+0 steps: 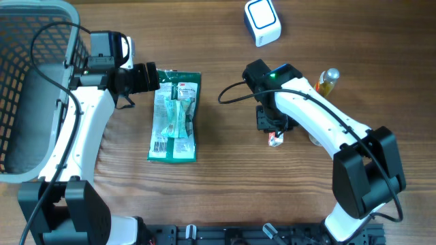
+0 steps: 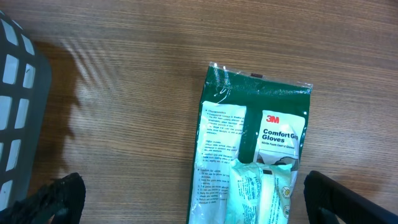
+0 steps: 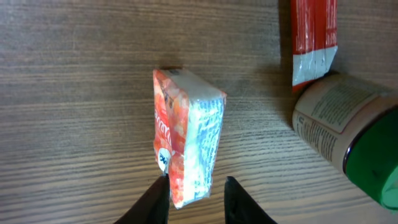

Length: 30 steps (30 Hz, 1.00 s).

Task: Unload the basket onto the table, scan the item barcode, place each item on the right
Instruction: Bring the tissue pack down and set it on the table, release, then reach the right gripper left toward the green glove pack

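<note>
Right pincer [image 3: 194, 198] narrowly apart astride orange packet [image 3: 186, 130] | left pincer [image 2: 196, 199] wide apart, glove pack [image 2: 273, 106] below

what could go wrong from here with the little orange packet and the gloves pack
1. The orange packet seems to stand on a narrow edge between the parted jaws of the right gripper; it may topple if a finger brushes it on lifting away.
2. The green-lidded jar and red sachet lie close by, so a sideways move could knock them.
3. The gloves pack lies flat and glossy under the open left gripper; a pinch might slip.
</note>
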### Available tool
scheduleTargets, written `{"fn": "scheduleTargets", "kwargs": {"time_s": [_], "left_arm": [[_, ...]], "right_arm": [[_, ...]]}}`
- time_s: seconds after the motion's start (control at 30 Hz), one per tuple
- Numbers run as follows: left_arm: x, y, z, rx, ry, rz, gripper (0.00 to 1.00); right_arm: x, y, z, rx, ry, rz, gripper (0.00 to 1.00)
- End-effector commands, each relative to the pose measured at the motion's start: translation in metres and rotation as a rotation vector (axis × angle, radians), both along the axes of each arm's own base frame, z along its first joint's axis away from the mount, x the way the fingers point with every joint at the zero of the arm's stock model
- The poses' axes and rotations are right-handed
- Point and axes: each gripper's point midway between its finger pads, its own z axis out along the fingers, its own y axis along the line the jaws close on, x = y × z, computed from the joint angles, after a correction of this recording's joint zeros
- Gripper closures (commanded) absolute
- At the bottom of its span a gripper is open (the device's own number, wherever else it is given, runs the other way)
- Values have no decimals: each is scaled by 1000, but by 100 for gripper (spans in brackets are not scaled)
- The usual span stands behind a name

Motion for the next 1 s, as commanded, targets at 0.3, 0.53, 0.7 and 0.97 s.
{"fn": "scheduleTargets", "kwargs": {"time_s": [0.3,0.53,0.7,0.97], "left_arm": [[2,0,4,1,-14,-15,0],[2,0,4,1,-14,-15,0],[2,0,4,1,-14,-15,0],[2,0,4,1,-14,-15,0]], "right_arm": [[-10,46,-24,261,64,-26,91],[-5,43,-44,259,13,-21,96],[-7,-6,-43,0,-44,-117,96],[-12,-8,-44,25,-4,-133,95]]}}
